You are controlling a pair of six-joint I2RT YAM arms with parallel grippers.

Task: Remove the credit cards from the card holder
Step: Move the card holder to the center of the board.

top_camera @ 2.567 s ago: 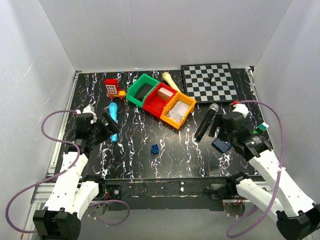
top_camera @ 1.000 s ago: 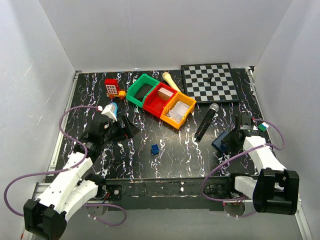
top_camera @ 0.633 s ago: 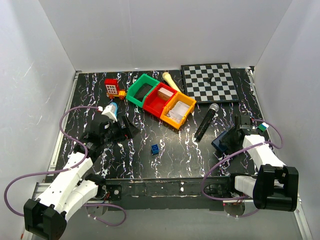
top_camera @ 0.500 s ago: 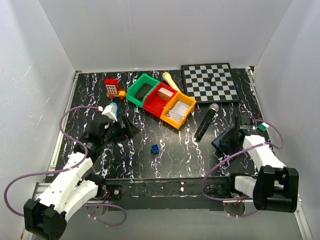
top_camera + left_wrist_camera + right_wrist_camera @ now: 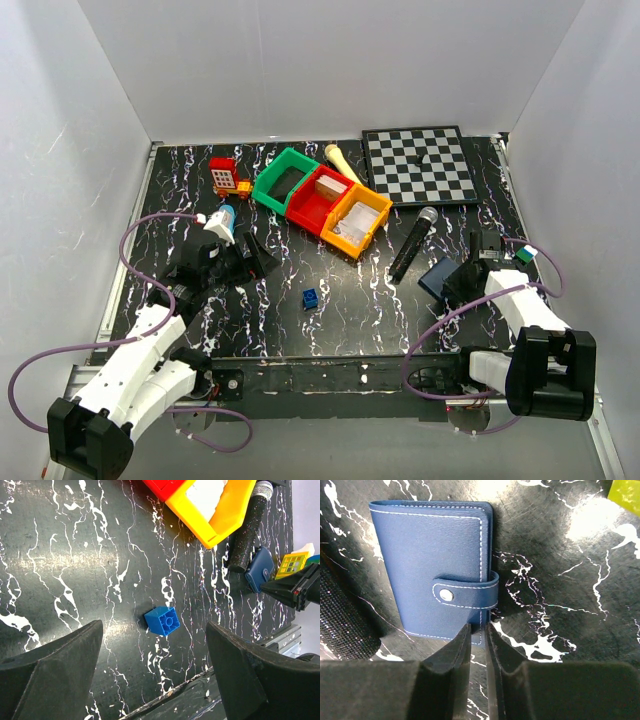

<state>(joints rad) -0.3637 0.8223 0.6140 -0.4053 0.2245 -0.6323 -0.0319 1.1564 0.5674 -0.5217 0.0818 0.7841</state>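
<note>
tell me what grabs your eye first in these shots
The row of green, red and yellow bins stands out mid-table at the back, with the chessboard in the far right corner. In the right wrist view a closed navy card holder, strap snapped, fills the frame, and the right gripper appears to pinch its near corner.

Just ahead of the right jaws, the card holder (image 5: 435, 565) looks like fine-grained leather or an imitation of it — matt navy, with pale thread stitching along the edges and a small shiny metal stud (image 5: 446, 595) on its strap (image 5: 470, 594). The jaws are matt black. The table (image 5: 580, 595) under them is glossy black with white marble veining, scuffed where light glares. To their left, the microphone (image 5: 340, 625) is rough, sparkly black. Well beyond the open left jaws lies a smooth plastic blue block (image 5: 162, 621) — beyond it, a glossy yellow bin (image 5: 235, 507).
</note>
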